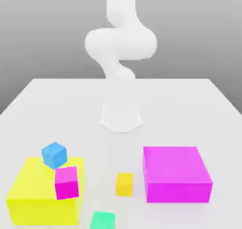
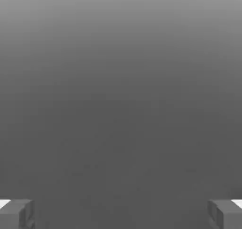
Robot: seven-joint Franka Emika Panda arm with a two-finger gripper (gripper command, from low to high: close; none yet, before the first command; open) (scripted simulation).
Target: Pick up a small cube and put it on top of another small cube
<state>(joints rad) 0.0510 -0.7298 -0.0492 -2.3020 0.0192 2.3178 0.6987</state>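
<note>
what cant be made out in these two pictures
- Green cube: cut off by the exterior view's bottom edge, so its lower part is lost.
- Yellow block: part of its top is hidden behind the blue cube and magenta cube in the exterior view.
- Arm: upper part cut off by the exterior view's top edge.

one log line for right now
gripper: open, holding nothing | green cube: not stacked | yellow cube: between big blocks | stack: not made
</note>
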